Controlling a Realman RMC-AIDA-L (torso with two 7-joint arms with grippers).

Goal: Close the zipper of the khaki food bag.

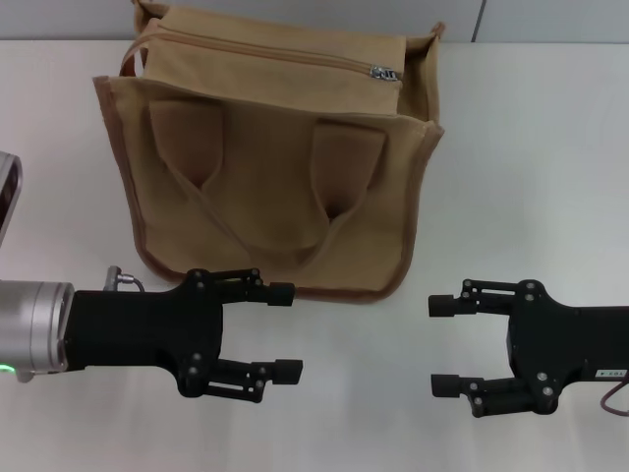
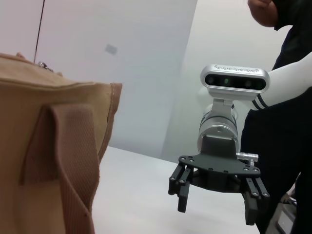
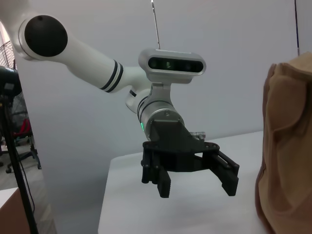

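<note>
The khaki food bag (image 1: 265, 177) stands upright at the table's middle back, its two looped handles hanging down. The zipper (image 1: 265, 51) runs along its top, and the silver pull tab (image 1: 385, 73) sits at the right end. The tape left of the tab looks drawn together. My left gripper (image 1: 287, 331) is open and empty, just in front of the bag's lower front edge. My right gripper (image 1: 439, 344) is open and empty, in front of the bag and to its right. The left wrist view shows the bag (image 2: 48, 146) and the right gripper (image 2: 216, 209). The right wrist view shows the left gripper (image 3: 197, 189) and the bag (image 3: 287, 146).
The white table (image 1: 531, 177) carries only the bag. A person in dark clothes (image 2: 287, 122) stands behind the right arm in the left wrist view. A chair and a stand (image 3: 14, 146) are off the table beyond the left arm.
</note>
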